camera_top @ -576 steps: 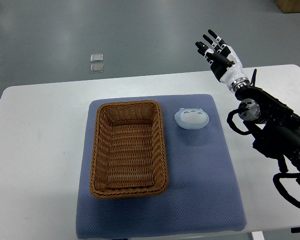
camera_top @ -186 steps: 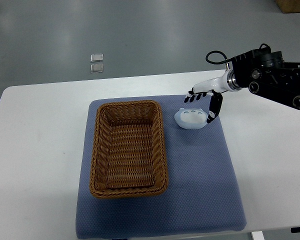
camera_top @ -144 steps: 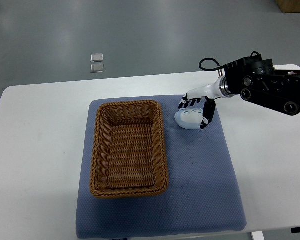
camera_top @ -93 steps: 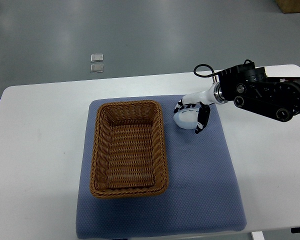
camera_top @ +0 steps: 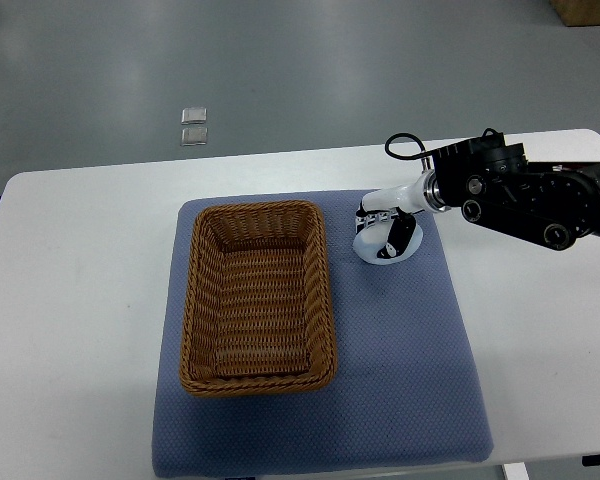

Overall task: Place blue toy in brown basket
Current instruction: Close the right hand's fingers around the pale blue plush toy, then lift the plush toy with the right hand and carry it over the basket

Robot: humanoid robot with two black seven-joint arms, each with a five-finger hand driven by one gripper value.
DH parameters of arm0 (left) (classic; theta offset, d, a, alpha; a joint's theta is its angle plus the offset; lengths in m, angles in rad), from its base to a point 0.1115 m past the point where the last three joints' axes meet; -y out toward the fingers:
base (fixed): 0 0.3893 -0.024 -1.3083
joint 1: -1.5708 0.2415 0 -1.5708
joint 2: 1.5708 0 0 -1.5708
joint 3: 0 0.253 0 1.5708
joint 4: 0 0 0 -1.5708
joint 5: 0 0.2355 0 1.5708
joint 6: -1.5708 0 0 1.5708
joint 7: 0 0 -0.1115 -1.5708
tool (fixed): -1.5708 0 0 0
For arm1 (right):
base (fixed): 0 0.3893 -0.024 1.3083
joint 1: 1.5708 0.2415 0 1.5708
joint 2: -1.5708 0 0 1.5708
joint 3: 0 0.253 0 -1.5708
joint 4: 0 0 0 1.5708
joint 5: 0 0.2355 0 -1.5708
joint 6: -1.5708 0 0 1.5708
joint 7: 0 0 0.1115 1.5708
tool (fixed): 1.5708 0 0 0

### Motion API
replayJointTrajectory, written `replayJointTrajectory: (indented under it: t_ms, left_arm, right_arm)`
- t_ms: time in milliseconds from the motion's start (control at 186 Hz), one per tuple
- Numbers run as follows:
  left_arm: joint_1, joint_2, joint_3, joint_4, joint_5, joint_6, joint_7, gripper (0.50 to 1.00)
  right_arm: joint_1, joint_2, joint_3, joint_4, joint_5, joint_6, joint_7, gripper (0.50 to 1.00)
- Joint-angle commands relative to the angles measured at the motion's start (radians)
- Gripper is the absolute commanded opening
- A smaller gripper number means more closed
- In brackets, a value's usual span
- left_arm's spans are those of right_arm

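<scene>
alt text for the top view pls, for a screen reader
The robot's right hand is closed around a pale blue toy on a blue mat, just right of an empty brown wicker basket. The mat lies on a white table; the left arm is out of view.

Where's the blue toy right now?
In the top view, the blue toy sits on the blue mat, just right of the brown basket, with the right hand closed over it.

Blue toy (camera_top: 371,243) mostly under right hand (camera_top: 385,228)
</scene>
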Motion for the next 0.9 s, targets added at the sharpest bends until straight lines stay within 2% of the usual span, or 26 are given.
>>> replayJointTrajectory:
  t_ms: [0,183,527,677,897]
  left_arm:
    - [0.000,0.000,0.000,-0.001,0.000,0.000,0.000,1.000]
    - [0.000,0.000,0.001,0.001,0.000,0.000,0.000,1.000]
    - [0.000,0.000,0.001,-0.001,0.000,0.000,0.000,1.000]
    - [0.000,0.000,0.001,0.001,0.000,0.000,0.001,1.000]
    - [0.000,0.000,0.001,0.001,0.000,0.000,0.000,1.000]
  right_arm:
    - [0.002,-0.004,0.000,0.000,0.002,0.001,0.002,0.562]
    - [0.028,-0.018,0.009,0.002,0.011,0.007,0.005,0.564]
    - [0.166,-0.046,0.023,0.002,0.020,0.012,0.012,0.576]
    - [0.197,-0.024,0.091,0.002,0.021,0.019,0.012,0.588]
    - [0.203,0.059,0.126,0.006,0.029,0.016,0.026,0.601]
